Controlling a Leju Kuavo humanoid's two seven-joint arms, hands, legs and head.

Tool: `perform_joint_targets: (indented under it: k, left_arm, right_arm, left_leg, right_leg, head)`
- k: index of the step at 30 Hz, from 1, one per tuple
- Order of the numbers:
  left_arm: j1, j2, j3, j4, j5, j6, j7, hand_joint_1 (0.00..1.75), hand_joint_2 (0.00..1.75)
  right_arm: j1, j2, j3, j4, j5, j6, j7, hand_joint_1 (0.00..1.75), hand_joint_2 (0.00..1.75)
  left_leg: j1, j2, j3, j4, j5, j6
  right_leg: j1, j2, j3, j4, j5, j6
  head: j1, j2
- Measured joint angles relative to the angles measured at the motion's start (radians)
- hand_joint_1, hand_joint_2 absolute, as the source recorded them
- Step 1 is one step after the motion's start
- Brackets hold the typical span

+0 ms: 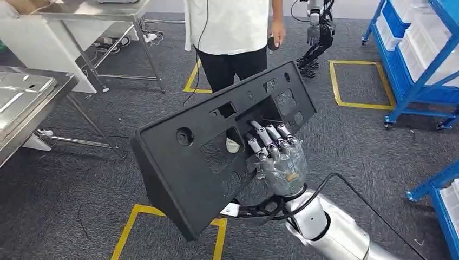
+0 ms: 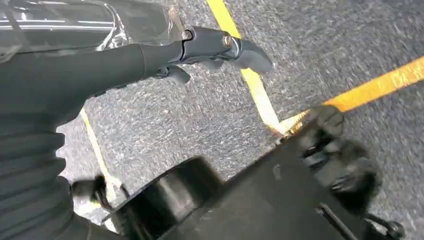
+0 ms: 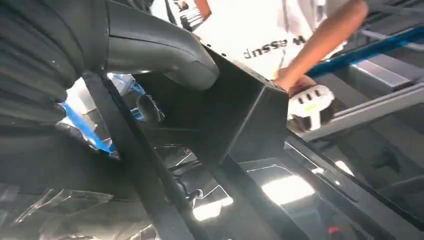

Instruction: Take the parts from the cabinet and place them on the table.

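Observation:
A large black plastic panel [image 1: 205, 162] with several cut-outs hangs tilted in the air at the middle of the head view. My right hand [image 1: 279, 157] grips it from behind, with the fingers [image 1: 268, 135] hooked through an opening near its right end. In the right wrist view my thumb [image 3: 165, 55] presses on the panel's [image 3: 235, 115] inner wall. My left hand [image 2: 75, 70] hangs over the grey carpet with nothing in it, its fingers [image 2: 220, 47] stretched out. The metal table [image 1: 32, 97] stands at the left edge.
A person in a white shirt [image 1: 233, 27] stands just beyond the panel and holds a small device [image 3: 310, 102]. Blue racks [image 1: 417, 59] line the right side. Another robot [image 1: 319, 32] stands at the back. Yellow tape [image 1: 135, 216] marks the carpet.

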State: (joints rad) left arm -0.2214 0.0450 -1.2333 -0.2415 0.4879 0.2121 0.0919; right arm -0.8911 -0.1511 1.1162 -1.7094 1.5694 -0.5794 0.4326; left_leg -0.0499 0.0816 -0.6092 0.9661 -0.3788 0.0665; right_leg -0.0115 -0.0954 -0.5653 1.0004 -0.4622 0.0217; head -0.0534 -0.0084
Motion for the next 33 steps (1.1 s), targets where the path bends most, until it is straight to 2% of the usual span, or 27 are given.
perform_joint_targets:
  k: [3,4,5,6,7,8,10,11,12,13,14,15,16,17,19,20,21,22,23,25,26,27,28,29,30,31,33]
  left_arm:
    - [0.000,0.000,0.000,0.000,0.000,0.001,-0.001,0.00,1.75]
    - [0.004,0.000,0.000,0.000,0.000,0.002,-0.001,0.00,1.75]
    - [0.010,-0.002,0.000,0.000,0.000,0.002,-0.002,0.00,1.75]
    - [0.008,-0.001,0.000,0.000,0.000,0.003,0.000,0.00,1.75]
    - [0.005,-0.001,0.000,0.000,0.000,0.003,-0.001,0.00,1.75]
    - [0.003,-0.004,0.000,0.000,0.000,0.003,-0.001,0.00,1.75]
    - [0.003,-0.006,0.000,0.000,0.000,0.003,-0.001,0.00,1.75]
    - [0.005,-0.007,0.000,0.000,0.000,0.002,-0.001,0.00,1.75]
    - [0.009,-0.007,0.000,0.000,0.000,0.000,-0.001,0.00,1.75]
    - [0.013,-0.007,0.000,0.000,0.000,0.000,-0.001,0.00,1.75]
    - [0.014,-0.007,0.000,0.000,0.000,0.000,-0.001,0.00,1.75]
    - [0.014,-0.007,0.000,0.000,0.000,0.000,-0.001,0.00,1.75]
    - [0.013,-0.006,0.000,0.000,0.000,0.000,-0.001,0.00,1.75]
    - [0.013,-0.006,0.000,0.000,-0.001,0.000,-0.001,0.00,1.75]
    - [0.017,-0.006,0.000,0.000,-0.001,0.000,-0.001,0.00,1.75]
    - [0.017,-0.005,0.000,0.000,-0.001,0.000,-0.001,0.00,1.75]
    - [0.017,-0.006,0.000,0.000,-0.002,0.000,-0.001,0.00,1.75]
    - [0.015,-0.006,0.000,0.000,-0.002,0.000,-0.001,0.00,1.75]
    - [0.012,-0.006,0.000,0.000,-0.002,0.000,-0.002,0.00,1.75]
    - [0.004,-0.008,0.002,0.000,-0.001,0.000,-0.005,0.00,1.75]
    - [0.001,-0.008,0.002,0.000,-0.002,0.000,-0.005,0.00,1.75]
    - [0.002,-0.008,0.002,0.000,-0.002,0.000,-0.005,0.00,1.75]
    - [0.004,-0.010,0.002,0.000,-0.003,0.000,-0.005,0.00,1.75]
    - [0.006,-0.010,0.002,0.000,-0.004,0.000,-0.003,0.00,1.75]
    - [0.010,-0.010,0.002,0.000,-0.007,-0.001,0.000,0.00,1.75]
    - [0.009,-0.010,0.002,0.000,-0.006,0.000,0.002,0.00,1.75]
    - [0.007,-0.010,0.002,0.000,-0.006,0.000,0.003,0.00,1.75]
  right_arm:
    - [0.001,0.004,0.000,0.002,0.000,-0.001,-0.001,1.75,1.75]
    - [0.002,0.007,-0.001,0.002,0.000,-0.001,-0.001,1.75,1.75]
    - [0.004,0.006,-0.003,0.004,0.000,-0.001,-0.001,1.75,1.75]
    - [0.003,0.006,-0.003,0.004,0.000,-0.003,-0.002,1.75,1.75]
    - [0.005,0.006,-0.003,0.004,0.001,-0.005,-0.002,1.75,1.75]
    - [0.010,0.005,-0.003,0.005,0.000,-0.004,-0.003,1.75,1.75]
    - [0.017,0.002,-0.003,0.005,0.000,-0.004,-0.003,1.75,1.75]
    - [0.021,0.001,-0.002,0.005,0.000,-0.004,-0.005,1.75,1.75]
    - [0.023,0.001,-0.001,0.005,0.000,-0.004,-0.005,1.75,1.75]
    - [0.023,0.001,-0.001,0.005,0.000,-0.004,-0.005,1.75,1.75]
    - [0.023,0.001,-0.001,0.005,0.000,-0.004,-0.005,1.75,1.75]
    - [0.023,0.001,-0.001,0.005,0.001,-0.004,-0.005,1.75,1.75]
    - [0.023,0.001,0.000,0.006,0.001,-0.003,-0.006,1.75,1.75]
    - [0.023,0.003,0.000,0.006,0.001,-0.003,-0.008,1.75,1.75]
    - [0.025,0.004,0.000,0.007,0.000,-0.002,-0.008,1.75,1.75]
    - [0.024,0.006,0.000,0.007,0.000,-0.002,-0.008,1.75,1.75]
    - [0.024,0.008,0.000,0.007,0.000,0.000,-0.009,1.75,1.75]
    - [0.025,0.009,0.000,0.007,0.000,0.000,-0.010,1.75,1.75]
    - [0.025,0.010,0.000,0.007,0.000,0.001,-0.010,1.75,1.75]
    - [0.028,0.009,0.000,0.007,0.000,0.003,-0.013,1.75,1.75]
    - [0.031,0.010,0.000,0.007,0.000,0.004,-0.014,1.75,1.75]
    - [0.033,0.010,0.000,0.007,0.001,0.004,-0.015,1.75,1.75]
    - [0.033,0.011,0.000,0.007,0.001,0.005,-0.015,1.75,1.75]
    - [0.033,0.011,0.000,0.007,0.001,0.008,-0.015,1.75,1.75]
    - [0.032,0.011,0.000,0.007,0.001,0.008,-0.015,1.75,1.75]
    - [0.032,0.011,0.000,0.007,0.000,0.010,-0.015,1.75,1.75]
    - [0.033,0.011,0.000,0.007,0.000,0.011,-0.015,1.75,1.75]
  left_leg:
    - [-0.007,-0.037,0.000,-0.012,-0.002,0.010]
    - [0.005,-0.051,0.029,-0.032,0.009,0.015]
    - [0.008,-0.060,0.041,-0.044,0.014,0.011]
    - [0.013,-0.069,0.046,-0.044,0.015,0.018]
    - [0.014,-0.080,0.048,-0.044,0.015,0.020]
    - [0.014,-0.095,0.048,-0.044,0.013,0.022]
    - [0.015,-0.112,0.048,-0.043,0.013,0.022]
    - [0.017,-0.128,0.050,-0.042,0.011,0.020]
    - [0.021,-0.143,0.053,-0.041,0.009,0.017]
    - [0.025,-0.156,0.056,-0.037,0.005,0.011]
    - [0.030,-0.170,0.057,-0.029,-0.001,0.004]
    - [0.034,-0.182,0.053,-0.015,-0.012,-0.004]
    - [0.030,-0.193,0.044,-0.004,-0.021,-0.012]
    - [0.031,-0.199,0.040,-0.001,-0.022,-0.012]
    - [0.034,-0.211,0.036,-0.007,-0.021,-0.014]
    - [0.038,-0.212,0.035,0.001,-0.026,-0.018]
    - [0.032,-0.159,0.023,0.026,-0.039,-0.025]
    - [0.034,-0.124,-0.001,0.079,-0.065,-0.032]
    - [0.038,-0.103,-0.045,0.164,-0.103,-0.036]
    - [0.042,-0.092,-0.134,0.326,-0.157,-0.037]
    - [0.041,-0.092,-0.146,0.343,-0.153,-0.036]
    - [0.041,-0.091,-0.133,0.311,-0.128,-0.031]
    - [0.039,-0.089,-0.098,0.240,-0.088,-0.024]
    - [0.033,-0.076,-0.046,0.138,-0.036,-0.014]
    - [0.022,-0.042,0.002,0.043,0.004,-0.001]
    - [0.008,0.008,0.022,0.003,-0.012,0.005]
    - [0.000,-0.014,0.020,-0.006,-0.015,0.008]
  right_leg:
    - [-0.004,-0.037,0.013,-0.012,-0.007,0.013]
    - [-0.001,-0.036,0.021,-0.014,-0.014,0.021]
    - [-0.006,0.017,0.023,0.008,-0.022,0.023]
    - [-0.005,0.063,-0.009,0.074,-0.056,0.022]
    - [-0.006,0.083,-0.050,0.152,-0.089,0.024]
    - [-0.006,0.090,-0.097,0.232,-0.120,0.026]
    - [-0.006,0.092,-0.138,0.294,-0.133,0.028]
    - [-0.006,0.092,-0.155,0.304,-0.119,0.030]
    - [-0.007,0.092,-0.144,0.260,-0.081,0.033]
    - [-0.010,0.096,-0.112,0.180,-0.028,0.037]
    - [-0.016,0.109,-0.069,0.084,0.025,0.044]
    - [-0.027,0.150,-0.035,-0.002,0.053,0.055]
    - [-0.021,0.162,-0.029,-0.004,0.038,0.047]
    - [-0.020,0.145,-0.033,-0.003,0.039,0.034]
    - [-0.015,0.129,-0.032,-0.003,0.036,0.020]
    - [-0.022,0.114,-0.031,-0.004,0.037,0.011]
    - [-0.018,0.109,-0.026,-0.005,0.035,0.005]
    - [-0.016,0.102,-0.025,-0.005,0.034,0.001]
    - [-0.012,0.092,-0.024,-0.005,0.031,-0.002]
    - [-0.008,0.066,-0.023,-0.005,0.025,-0.005]
    - [-0.006,0.054,-0.021,-0.005,0.023,-0.006]
    - [-0.004,0.043,-0.016,-0.005,0.019,-0.007]
    - [-0.002,0.032,-0.010,-0.005,0.015,-0.007]
    - [-0.001,0.021,0.000,-0.005,0.009,-0.007]
    - [0.000,0.010,0.009,-0.007,0.004,-0.006]
    - [0.002,0.000,0.014,-0.009,0.001,-0.003]
    - [0.001,-0.020,0.015,-0.013,-0.003,0.005]
  head:
    - [0.000,0.000]
    - [0.001,0.000]
    - [0.000,0.000]
    - [0.001,0.000]
    - [0.001,0.000]
    - [0.002,0.000]
    - [0.002,0.000]
    - [0.002,0.000]
    - [0.002,0.000]
    - [0.002,0.000]
    - [0.002,0.000]
    - [0.002,0.000]
    - [0.002,0.000]
    - [0.002,0.000]
    - [0.002,0.000]
    - [0.002,0.000]
    - [0.000,0.000]
    - [0.000,0.000]
    - [0.000,0.000]
    - [0.000,0.000]
    - [0.000,0.000]
    - [0.000,0.000]
    - [0.000,0.000]
    - [0.000,0.000]
    - [0.000,0.000]
    - [0.000,0.000]
    - [0.000,0.000]
